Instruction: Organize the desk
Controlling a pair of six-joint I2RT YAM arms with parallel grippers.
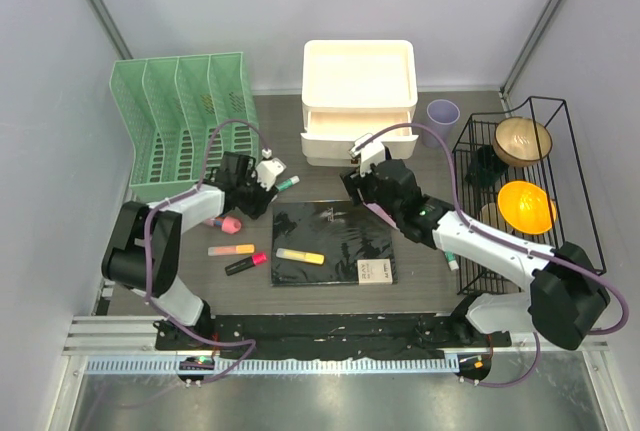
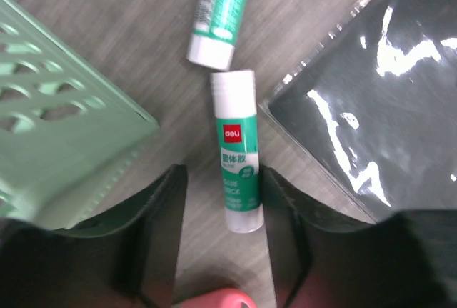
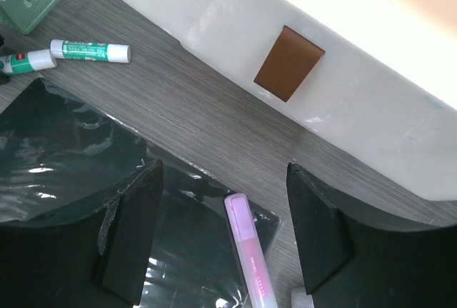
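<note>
Left tool (image 2: 225, 176): jaws apart, straddling glue stick (image 2: 235, 151), unclamped. Right tool (image 3: 223, 172) apart above pink marker (image 3: 250, 258). Risk: off-centre squeeze rolls stick along counter (image 2: 143, 29).

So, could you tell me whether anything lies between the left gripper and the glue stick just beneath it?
Nothing visible does. The glue stick lies flat on the desk between the jaws of the left gripper. A second glue stick lies just past its far end, and the green rack and black notebook flank it.
</note>
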